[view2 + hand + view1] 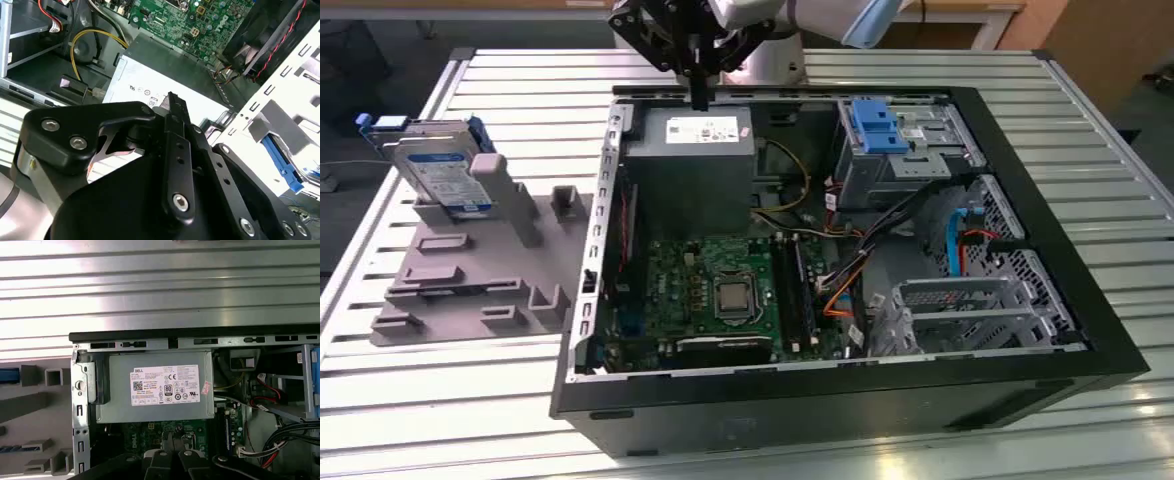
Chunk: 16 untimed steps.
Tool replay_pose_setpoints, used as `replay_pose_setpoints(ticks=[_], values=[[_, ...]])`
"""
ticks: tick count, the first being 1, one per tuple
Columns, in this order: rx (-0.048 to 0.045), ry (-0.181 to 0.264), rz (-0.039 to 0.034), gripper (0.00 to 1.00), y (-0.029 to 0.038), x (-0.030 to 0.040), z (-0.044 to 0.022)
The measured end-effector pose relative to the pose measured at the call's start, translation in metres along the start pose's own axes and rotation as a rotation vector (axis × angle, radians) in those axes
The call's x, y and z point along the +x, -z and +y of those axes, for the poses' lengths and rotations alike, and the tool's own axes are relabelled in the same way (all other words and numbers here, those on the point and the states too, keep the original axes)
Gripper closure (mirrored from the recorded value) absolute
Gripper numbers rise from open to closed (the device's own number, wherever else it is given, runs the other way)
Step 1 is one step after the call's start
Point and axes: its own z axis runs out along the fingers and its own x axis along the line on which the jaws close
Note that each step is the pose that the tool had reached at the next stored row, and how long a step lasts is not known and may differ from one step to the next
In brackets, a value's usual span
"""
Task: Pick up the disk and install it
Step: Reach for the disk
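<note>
The disk, silver with a white-and-blue label and blue side rails, stands upright in a grey holder on the table at the exterior view's left, outside the computer case. My gripper hangs over the case's back wall, above the grey power supply box, well to the right of the disk. Its fingers are shut with nothing between them. In both wrist views the closed fingertips point at the power supply's white sticker.
The open black computer case fills the table's middle, with the green motherboard, cables and metal drive cages inside. A blue plastic bracket sits in the bay at the back right. The slatted metal table surrounds it.
</note>
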Motion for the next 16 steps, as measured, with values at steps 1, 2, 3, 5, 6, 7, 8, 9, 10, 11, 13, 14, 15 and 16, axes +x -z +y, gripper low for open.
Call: replay_pose_setpoints(ticks=[1, 2, 3, 5, 6, 7, 8, 9, 10, 11, 13, 14, 15, 16], values=[[0.0, 0.0, 0.0, 0.89, 0.0, 0.0, 0.0], [0.0, 0.0, 0.0, 0.89, 0.0001, 0.0022, -0.0002], [0.0, 0.0, 0.0, 0.89, -0.0003, 0.0054, -0.0004], [0.0, 0.0, 0.0, 0.89, -0.0003, 0.0057, -0.0004], [0.0, 0.0, 0.0, 0.89, -0.0003, 0.006, -0.0005], [0.0, 0.0, 0.0, 0.89, -0.0003, 0.0062, -0.0005], [0.0, 0.0, 0.0, 0.89, -0.0003, 0.0064, -0.0005], [0.0001, 0.0, 0.0001, 0.89, -0.0004, 0.0076, -0.0006], [-0.0001, 0.0, 0.0, 0.89, -0.0015, 0.01, -0.0008], [0.0, 0.0, 0.0, 0.89, -0.0016, 0.0101, -0.0008], [0.0, 0.0, 0.0, 0.89, -0.0017, 0.0105, -0.0009], [0.0, 0.0, 0.0, 0.89, -0.0018, 0.0107, -0.0009], [0.0, 0.0, 0.0, 0.89, -0.0019, 0.0109, -0.0009], [0.0, 0.0, 0.0, 0.89, -0.0019, 0.0111, -0.0009]])
